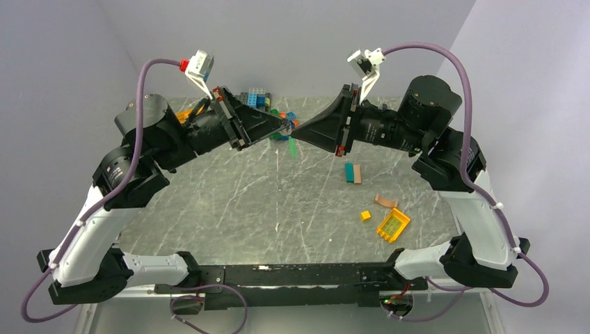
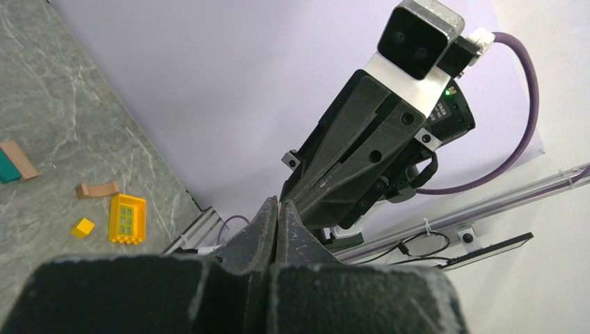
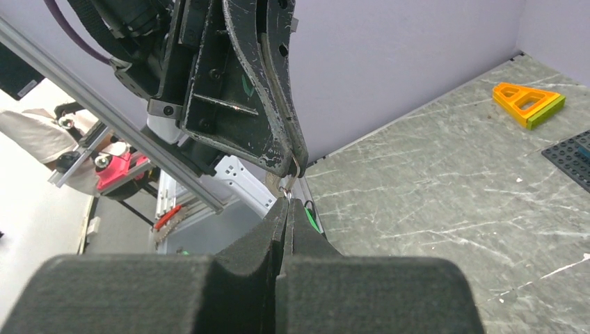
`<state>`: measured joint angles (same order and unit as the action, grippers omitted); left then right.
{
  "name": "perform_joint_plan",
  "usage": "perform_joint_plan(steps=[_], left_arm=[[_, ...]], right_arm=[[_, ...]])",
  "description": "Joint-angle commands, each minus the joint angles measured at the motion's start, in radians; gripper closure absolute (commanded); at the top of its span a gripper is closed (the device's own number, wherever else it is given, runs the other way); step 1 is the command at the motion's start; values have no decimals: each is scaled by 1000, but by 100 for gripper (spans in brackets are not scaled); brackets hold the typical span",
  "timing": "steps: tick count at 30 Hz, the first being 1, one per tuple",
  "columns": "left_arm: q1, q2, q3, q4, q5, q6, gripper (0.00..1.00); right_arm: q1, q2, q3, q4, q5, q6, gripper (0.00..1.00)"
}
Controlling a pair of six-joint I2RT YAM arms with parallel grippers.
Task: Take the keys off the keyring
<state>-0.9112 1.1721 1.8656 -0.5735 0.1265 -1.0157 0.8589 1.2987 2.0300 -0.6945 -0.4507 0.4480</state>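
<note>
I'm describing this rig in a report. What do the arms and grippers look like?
Left arm and right arm match: white lower links, black round joints. Left gripper and right gripper are black, wedge-shaped, scuffed. Purple cables feed white-mounted wrist cameras.

A grey marbled table (image 1: 243, 202) carries a yellow window brick (image 1: 393, 225), a small yellow brick (image 1: 365, 216) and a tan piece (image 1: 385, 202) near right, teal and tan blocks (image 1: 353, 172) mid-right, and heaped coloured bricks (image 1: 259, 99) at the far edge.
</note>
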Motion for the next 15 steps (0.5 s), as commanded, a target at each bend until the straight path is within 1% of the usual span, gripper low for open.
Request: perform_joint_plan(steps=[1,7,11,15], left_arm=[[-4,32,54,6,61,19,100],[-3,74,111,-23,95,37,100],[-3,101,151,-100,86,58,100],[-3,106,154,-151,73,78,100]], right_arm=[[12,33,46,-41,-8,-33,100],[40,69,72,-75,-8,-52,100],[54,84,96,-109,27,-72,100],[62,95,112,-152,73,-86,100]])
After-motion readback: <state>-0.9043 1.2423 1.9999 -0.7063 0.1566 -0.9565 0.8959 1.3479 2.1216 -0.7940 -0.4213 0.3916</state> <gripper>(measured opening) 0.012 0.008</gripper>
